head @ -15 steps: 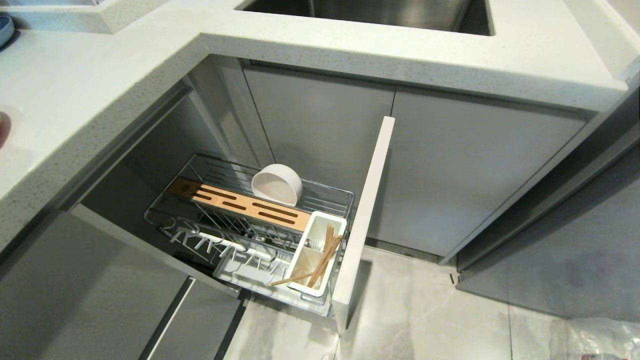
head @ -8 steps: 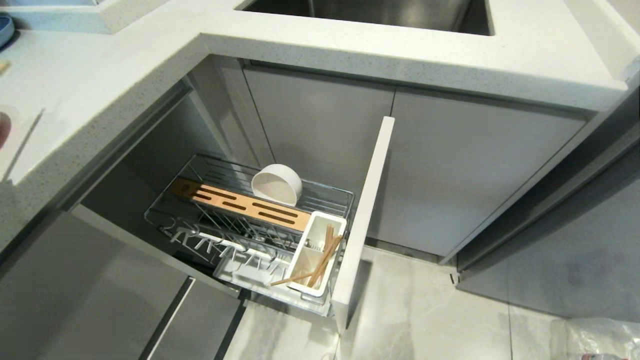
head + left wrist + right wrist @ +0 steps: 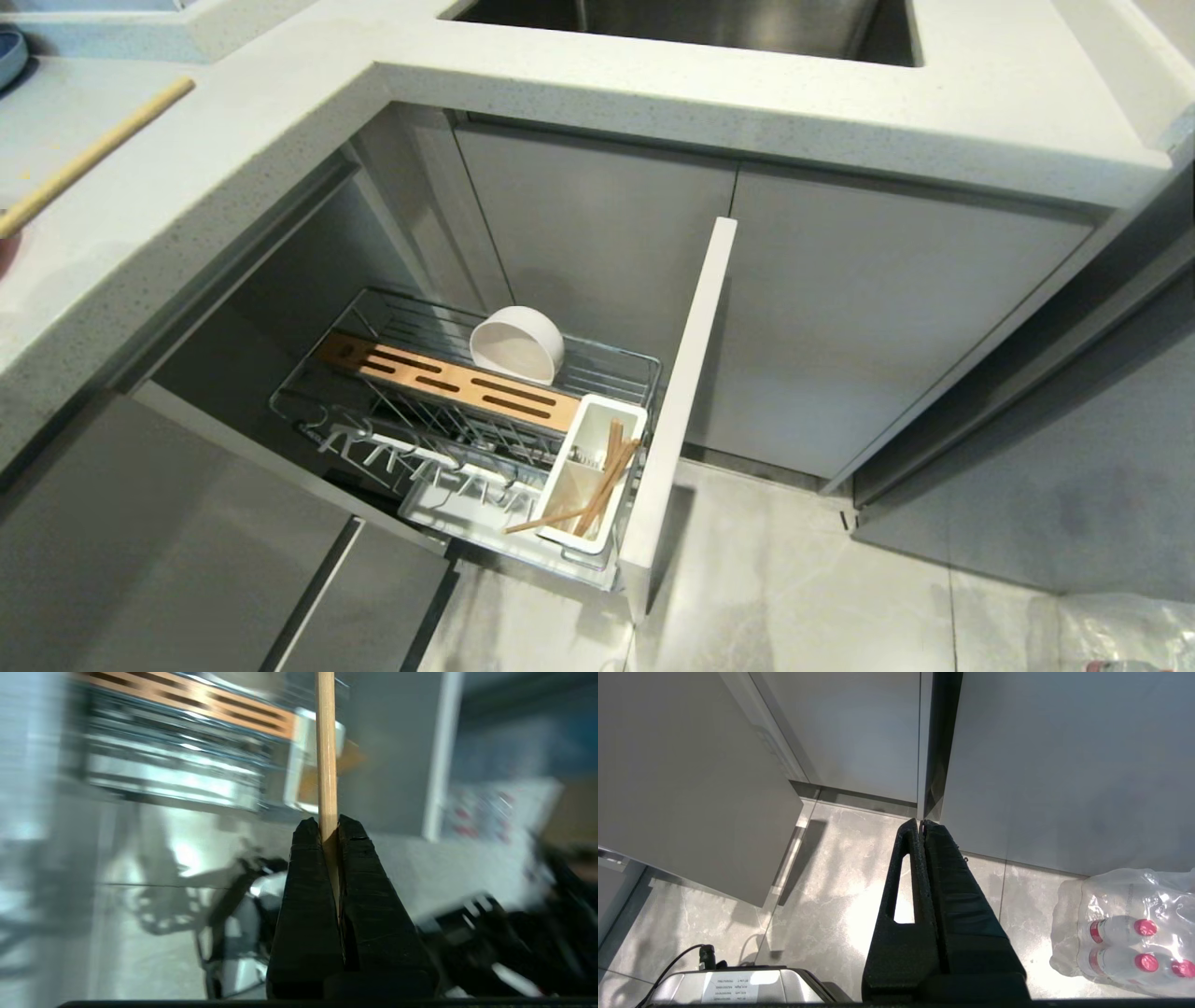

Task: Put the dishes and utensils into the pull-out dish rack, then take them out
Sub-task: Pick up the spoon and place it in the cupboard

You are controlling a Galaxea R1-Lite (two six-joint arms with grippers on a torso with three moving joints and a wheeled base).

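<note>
The left gripper (image 3: 329, 826) is clamping a long thin light-wooden chopstick (image 3: 326, 751), which is showing at the head view's upper left. It looks like the loading step. The chrome wire pull-out dish rack (image 3: 448, 392), centre-left, is holding a small off-white round bowl (image 3: 516, 345). Next: steer the tip into the white plastic utensil cup (image 3: 583, 439). The right gripper (image 3: 922, 823) is hanging clenched, empty.

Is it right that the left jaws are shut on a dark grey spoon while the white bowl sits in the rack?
Not quite: the left gripper is shut on a wooden chopstick, not a spoon, as the left wrist view shows. The white bowl does sit in the rack.
</note>
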